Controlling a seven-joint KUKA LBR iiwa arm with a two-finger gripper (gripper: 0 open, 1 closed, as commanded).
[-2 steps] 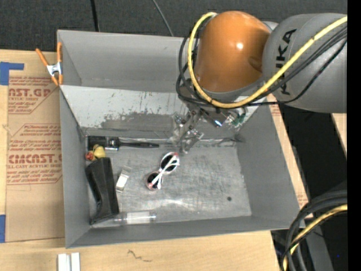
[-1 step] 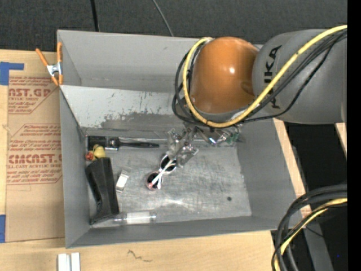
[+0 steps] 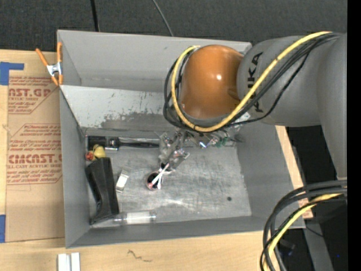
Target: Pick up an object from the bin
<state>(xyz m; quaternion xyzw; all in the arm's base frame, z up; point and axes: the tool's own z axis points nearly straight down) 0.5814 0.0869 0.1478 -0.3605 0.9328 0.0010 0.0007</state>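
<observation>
A: What's in there, biggest first?

B: The arm comes in from the right, its orange cap over the upper middle of the bin. Along the left of the floor lies a long black bar. Above it is a metal tool with a yellow knob, and a clear tube lies along the lower edge. Just right of the bar is a white scrap.

A: And near the gripper?

B: A small bundle in the middle of the floor, just below and left of it. The other things lie well apart from it.

A: Is the gripper spread or closed?

B: I cannot tell; the cap and cables crowd it.

A: How would the bundle handle?

B: Very light, I'd judge, and soft where the strands run, so the strands alone could slip or swing. The knot-like body at its lower end looks the firmer hold. Because it sits low on the metal, the grip would need to come right down to the floor.

A: What does it look like?

B: A pinkish-red and white lump with thin white strands running up and right toward the gripper. Whether they touch the gripper is unclear.
</observation>
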